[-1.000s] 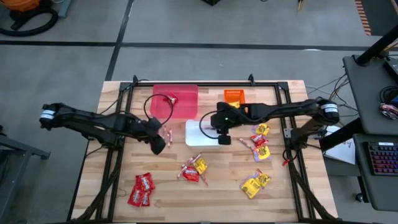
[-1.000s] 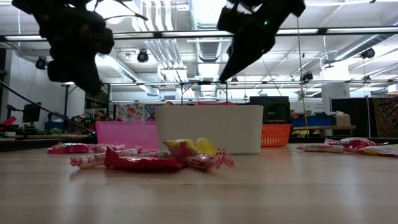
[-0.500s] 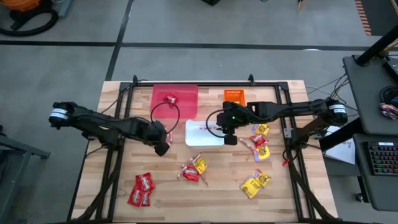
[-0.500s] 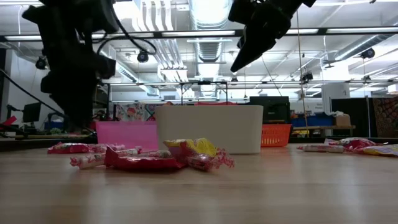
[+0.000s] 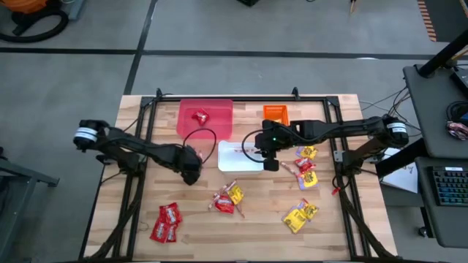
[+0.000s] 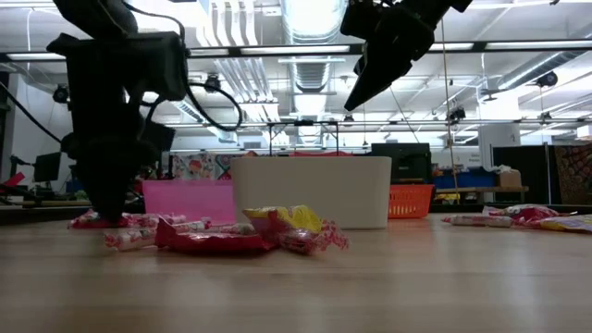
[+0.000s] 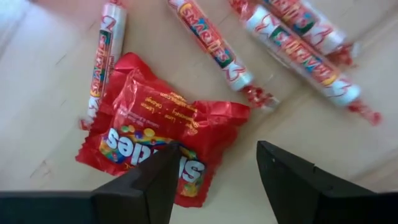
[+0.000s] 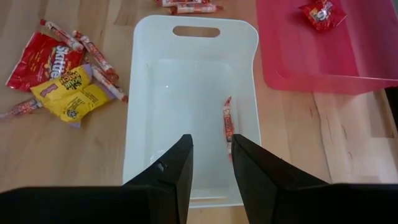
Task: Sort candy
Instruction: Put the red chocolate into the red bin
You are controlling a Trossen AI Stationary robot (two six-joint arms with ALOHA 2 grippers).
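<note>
Sorting has barely begun: one packet lies in the pink-red plastic bin (image 5: 205, 117), one stick in the white plastic bin (image 8: 193, 87), while the spread left pincer (image 7: 214, 177) hovers over the many candies (image 5: 227, 199) left on the wooden table (image 5: 263, 219) and the spread right pincer over the white bin.

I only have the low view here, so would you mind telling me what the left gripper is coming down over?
Observer: The left gripper is open over a red Skittles packet lying on the wood.
Operator: Thank you. Is anything close beside that packet?
Observer: Yes, four red-and-white sticks lie next to it.
Operator: And is the white bin still empty?
Observer: No, the white bin holds one stick; the right gripper hangs open above it.
Operator: Anything in the pink bin?
Observer: One red packet lies in the pink bin.
</note>
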